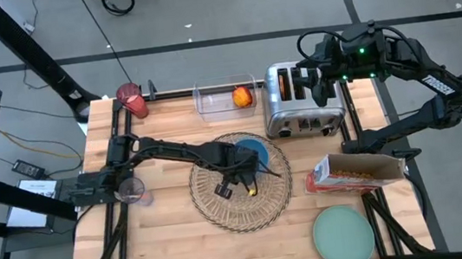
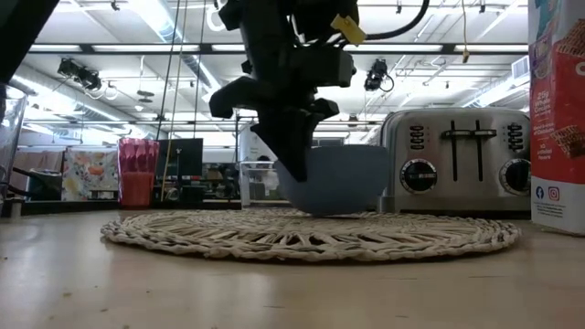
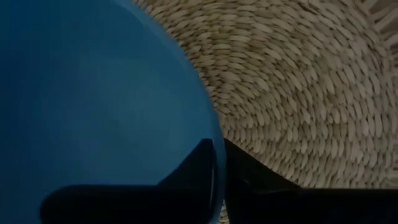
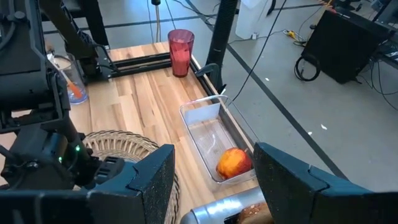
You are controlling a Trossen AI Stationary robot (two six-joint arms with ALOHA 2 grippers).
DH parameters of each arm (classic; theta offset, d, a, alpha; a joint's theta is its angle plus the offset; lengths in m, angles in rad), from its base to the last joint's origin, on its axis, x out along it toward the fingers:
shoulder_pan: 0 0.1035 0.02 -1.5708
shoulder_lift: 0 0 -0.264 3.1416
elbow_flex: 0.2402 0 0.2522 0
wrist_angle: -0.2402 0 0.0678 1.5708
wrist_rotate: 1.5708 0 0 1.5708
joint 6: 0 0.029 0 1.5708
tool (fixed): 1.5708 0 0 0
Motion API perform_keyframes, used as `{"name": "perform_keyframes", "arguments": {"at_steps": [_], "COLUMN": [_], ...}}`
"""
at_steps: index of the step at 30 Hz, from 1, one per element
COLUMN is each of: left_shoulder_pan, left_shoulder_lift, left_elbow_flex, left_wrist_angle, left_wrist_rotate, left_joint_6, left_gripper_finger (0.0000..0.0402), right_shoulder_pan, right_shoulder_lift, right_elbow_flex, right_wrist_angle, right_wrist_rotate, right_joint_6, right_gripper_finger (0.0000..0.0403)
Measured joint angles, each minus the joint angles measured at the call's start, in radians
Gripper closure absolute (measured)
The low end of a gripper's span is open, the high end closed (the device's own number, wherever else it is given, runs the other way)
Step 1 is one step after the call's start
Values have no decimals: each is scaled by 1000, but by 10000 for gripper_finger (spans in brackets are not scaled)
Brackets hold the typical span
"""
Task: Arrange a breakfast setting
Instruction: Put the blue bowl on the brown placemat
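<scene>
Blue bowl (image 1: 254, 154) sits at the far right part of the wicker placemat (image 1: 222, 207), and my left gripper (image 1: 245, 173) has its fingers pinching the rim, one inside and one outside. My right gripper (image 4: 214, 180) waits above the toaster (image 1: 298, 103) with fingers spread; the orange-red fruit (image 1: 243, 97) lies in a clear tray (image 1: 210, 101) and the green plate (image 1: 343, 235) rests at the near right of the surface.

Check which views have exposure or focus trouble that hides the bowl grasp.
Low view: the left gripper is a backlit silhouette against bright ceiling lights, though the blue bowl reads clearly above the placemat. Left wrist view: the bowl fills the left half of the frame, soft and close, its jaws black shapes astride the rim. High view: evenly lit, but the arm covers the grasp.
</scene>
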Motion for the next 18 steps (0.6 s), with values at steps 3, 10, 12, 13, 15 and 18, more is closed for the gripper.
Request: {"name": "perform_keyframes", "arguments": {"at_steps": [3, 10, 12, 13, 15, 18], "left_shoulder_pan": [-1, 0, -6, -8, -13, -21], "left_shoulder_lift": [0, 0, -4, -5, -7, -11], "left_elbow_flex": [0, 0, 5, 15, 47, 82], "left_wrist_angle": [-9, -42, -55, -70, -97, -173], "left_wrist_rotate": [0, -10, -37, -51, -71, -72], "left_joint_6": [17, 48, 53, 55, 56, 45], "left_gripper_finger": [364, 392, 393, 392, 392, 392], "right_shoulder_pan": [0, 0, 0, 0, 0, 0], "right_shoulder_lift": [0, 0, 0, 0, 0, 0], "right_elbow_flex": [0, 0, 0, 0, 0, 0], "right_wrist_angle": [0, 0, 0, 0, 1, 0], "right_wrist_rotate": [0, 0, 4, 7, 8, 8], "right_joint_6": [0, -1, -1, -2, -2, -2], "right_gripper_finger": [179, 179, 179, 179, 179, 179]}}
